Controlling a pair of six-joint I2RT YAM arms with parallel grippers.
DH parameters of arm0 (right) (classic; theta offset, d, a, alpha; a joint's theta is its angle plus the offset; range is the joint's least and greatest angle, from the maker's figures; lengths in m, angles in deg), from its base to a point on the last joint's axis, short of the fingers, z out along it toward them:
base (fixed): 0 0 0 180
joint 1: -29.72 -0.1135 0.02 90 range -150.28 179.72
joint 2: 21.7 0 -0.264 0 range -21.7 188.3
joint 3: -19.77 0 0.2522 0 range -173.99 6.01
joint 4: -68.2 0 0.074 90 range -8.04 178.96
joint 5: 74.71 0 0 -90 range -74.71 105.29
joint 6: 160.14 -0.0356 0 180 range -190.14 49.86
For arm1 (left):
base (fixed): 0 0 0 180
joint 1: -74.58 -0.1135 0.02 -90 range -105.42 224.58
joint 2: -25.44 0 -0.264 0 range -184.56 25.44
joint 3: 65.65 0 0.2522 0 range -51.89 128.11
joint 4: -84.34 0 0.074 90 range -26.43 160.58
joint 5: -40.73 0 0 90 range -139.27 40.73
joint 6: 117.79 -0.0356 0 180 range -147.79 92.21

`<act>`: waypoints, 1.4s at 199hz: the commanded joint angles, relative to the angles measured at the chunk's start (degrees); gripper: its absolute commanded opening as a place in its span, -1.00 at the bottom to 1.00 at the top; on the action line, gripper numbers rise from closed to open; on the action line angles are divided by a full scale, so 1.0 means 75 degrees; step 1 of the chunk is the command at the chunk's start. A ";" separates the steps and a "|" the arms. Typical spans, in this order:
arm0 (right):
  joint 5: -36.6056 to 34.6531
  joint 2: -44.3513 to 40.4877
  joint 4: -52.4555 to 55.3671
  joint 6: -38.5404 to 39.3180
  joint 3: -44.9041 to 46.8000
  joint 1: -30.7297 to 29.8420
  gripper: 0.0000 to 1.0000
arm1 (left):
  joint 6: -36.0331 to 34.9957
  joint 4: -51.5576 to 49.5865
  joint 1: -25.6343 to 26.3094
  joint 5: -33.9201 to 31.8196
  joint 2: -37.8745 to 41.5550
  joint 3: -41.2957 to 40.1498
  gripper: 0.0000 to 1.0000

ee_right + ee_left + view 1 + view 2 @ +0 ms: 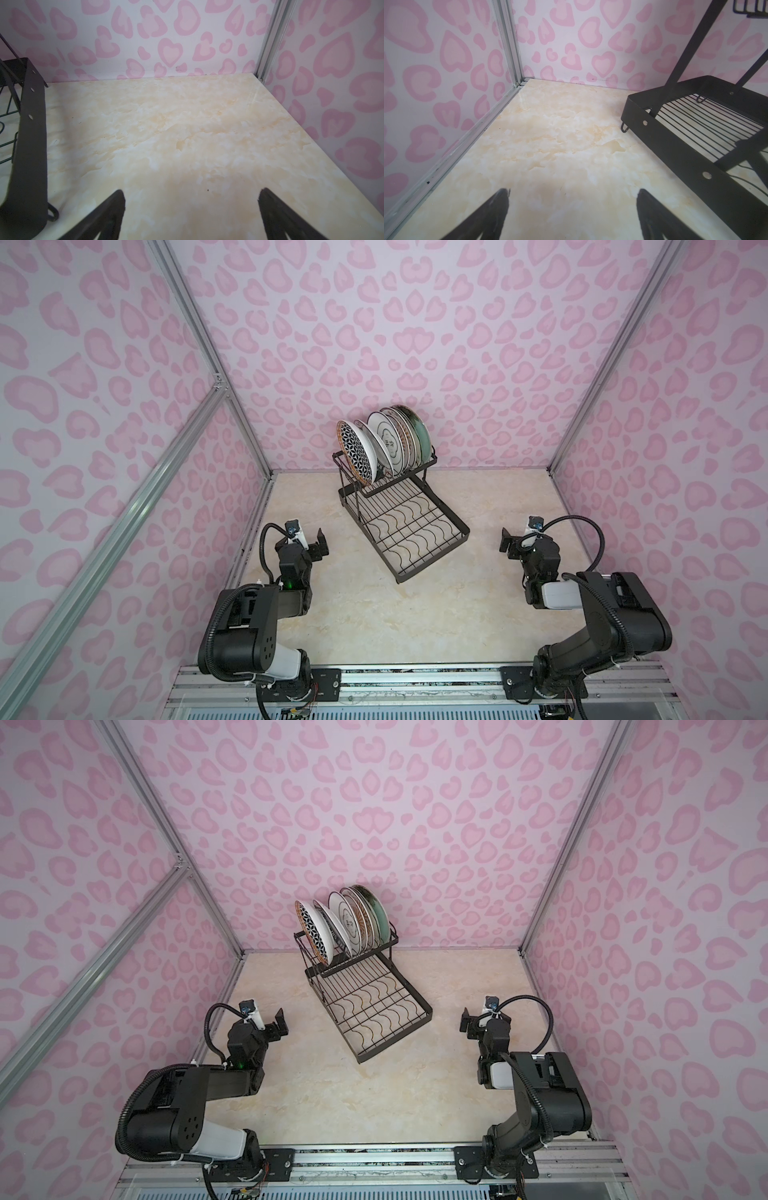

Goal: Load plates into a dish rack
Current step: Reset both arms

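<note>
Pink heart-print walls (415,323), cream marbled tabletop (374,614) | black metal wire two-tier dish rack (434,556), centre rear of tabletop, set askew | round patterned ceramic plates (384,439), standing on edge in rack's raised upper basket | left fingers (492,216), spread wide above tabletop, left of rack | right fingers (276,214), spread wide above tabletop, right of rack

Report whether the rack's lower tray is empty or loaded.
Empty. In both top views the lower tray shows bare wires; the plates stand on edge in the upper basket.
</note>
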 commanded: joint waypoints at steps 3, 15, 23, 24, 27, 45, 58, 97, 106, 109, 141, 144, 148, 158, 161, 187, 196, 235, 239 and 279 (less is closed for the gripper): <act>-0.0100 0.0050 -0.0194 0.0106 0.0029 -0.0024 1.00 | -0.0076 -0.0011 0.0009 -0.0083 0.0005 0.0076 0.95; -0.0145 0.0086 -0.0072 0.0202 -0.0041 -0.0121 1.00 | -0.0077 -0.0013 -0.0001 -0.0083 0.0001 0.0082 0.95; -0.0136 0.0098 -0.0045 0.0191 -0.0070 -0.0113 1.00 | -0.0075 -0.0004 0.0009 -0.0086 0.0004 0.0084 0.95; -0.0136 0.0093 -0.0045 0.0188 -0.0076 -0.0115 1.00 | -0.0075 -0.0010 0.0015 -0.0090 0.0007 0.0078 0.95; -0.0133 0.0099 -0.0046 0.0194 -0.0073 -0.0115 1.00 | -0.0074 -0.0006 0.0006 -0.0094 0.0006 0.0082 0.95; -0.0122 0.0111 -0.0043 0.0209 -0.0076 -0.0128 1.00 | -0.0077 -0.0006 0.0011 -0.0094 0.0004 0.0076 0.95; -0.0129 0.0110 -0.0036 0.0208 -0.0082 -0.0129 1.00 | -0.0077 -0.0005 0.0011 -0.0094 -0.0002 0.0087 0.95; -0.0063 0.0041 -0.0189 0.0166 0.0030 -0.0061 1.00 | -0.0075 -0.0020 0.0013 -0.0094 0.0000 0.0096 0.95; -0.0079 0.0030 -0.0184 0.0162 0.0026 -0.0079 1.00 | -0.0075 -0.0017 0.0013 -0.0094 0.0008 0.0095 0.95; -0.0077 0.0034 -0.0176 0.0161 0.0021 -0.0078 1.00 | -0.0080 -0.0013 0.0016 -0.0094 0.0000 0.0096 0.95; -0.0077 0.0041 -0.0185 0.0161 0.0023 -0.0075 1.00 | -0.0081 -0.0016 0.0014 -0.0096 -0.0002 0.0093 0.95; -0.0077 0.0038 -0.0185 0.0161 0.0029 -0.0073 1.00 | -0.0075 -0.0016 0.0012 -0.0103 -0.0001 0.0082 0.95; -0.0076 0.0038 -0.0180 0.0160 0.0026 -0.0079 1.00 | -0.0085 -0.0016 0.0021 -0.0097 0.0008 0.0074 0.95; -0.0074 0.0030 -0.0181 0.0161 0.0026 -0.0069 1.00 | -0.0079 -0.0023 0.0015 -0.0104 0.0006 0.0084 0.95; -0.0071 0.0037 -0.0181 0.0161 0.0034 -0.0072 1.00 | -0.0084 -0.0018 0.0012 -0.0106 0.0001 0.0088 0.95; -0.0076 0.0038 -0.0175 0.0167 0.0028 -0.0067 1.00 | -0.0080 -0.0018 0.0010 -0.0108 0.0003 0.0093 0.95; -0.0076 0.0041 -0.0181 0.0162 0.0014 -0.0074 1.00 | -0.0086 -0.0016 0.0016 -0.0107 0.0000 0.0094 0.95; -0.3714 0.0198 -0.1014 0.0178 0.0294 -0.1077 1.00 | -0.0090 -0.0016 0.0015 -0.0108 0.0008 0.0096 0.95; -0.3651 0.0152 -0.0944 0.0143 0.0293 -0.1056 1.00 | -0.0086 -0.0011 0.0013 -0.0107 0.0008 0.0087 0.95; 0.0902 -0.0094 0.0228 0.0269 -0.0093 0.0162 1.00 | -0.0098 -0.0050 0.0026 -0.0111 -0.0001 0.0107 0.95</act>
